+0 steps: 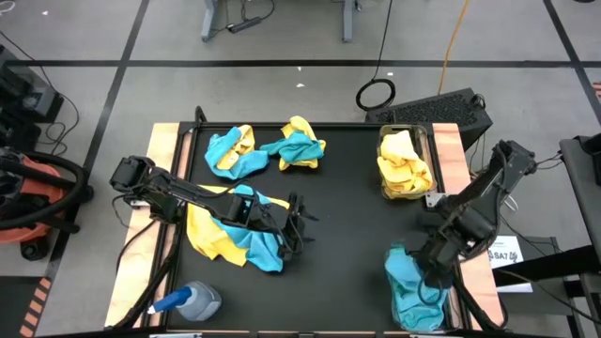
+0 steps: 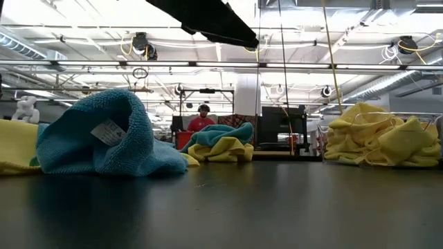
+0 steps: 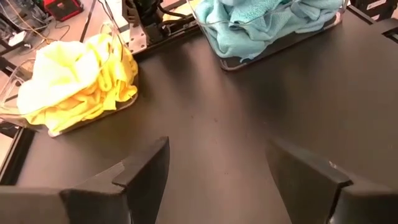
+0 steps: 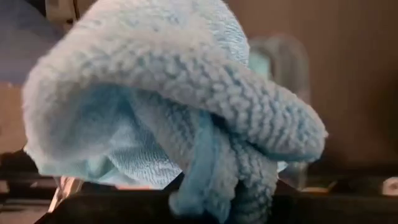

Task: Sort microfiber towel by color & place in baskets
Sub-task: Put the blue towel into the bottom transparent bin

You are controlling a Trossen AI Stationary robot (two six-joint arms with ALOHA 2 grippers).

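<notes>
Yellow and teal microfiber towels lie in three heaps. One heap (image 1: 235, 235) sits under my left arm, and two more (image 1: 230, 150) (image 1: 300, 145) lie near the far edge. My left gripper (image 3: 217, 155) is open, over bare table just right of the near heap (image 2: 97, 135). A clear basket of yellow towels (image 1: 406, 164) stands far right. A clear basket of teal towels (image 1: 418, 293) stands near right. My right gripper (image 1: 434, 270) is over the teal basket, with a bunched teal towel (image 4: 180, 106) filling its wrist view. My right gripper is shut on a bunched teal towel (image 4: 217, 186), coming from above over the teal basket. The towel itself hides the fingers, so the part held and the number of layers cannot be told. The cloth bulges in folds close before the wrist camera.
A blue-capped spray bottle (image 1: 192, 302) lies at the table's near left corner. Bare black table (image 1: 347, 216) lies between the heaps and the two baskets. Wooden strips (image 1: 164, 150) edge the table left and right. A person sits far off in the room (image 2: 203, 121).
</notes>
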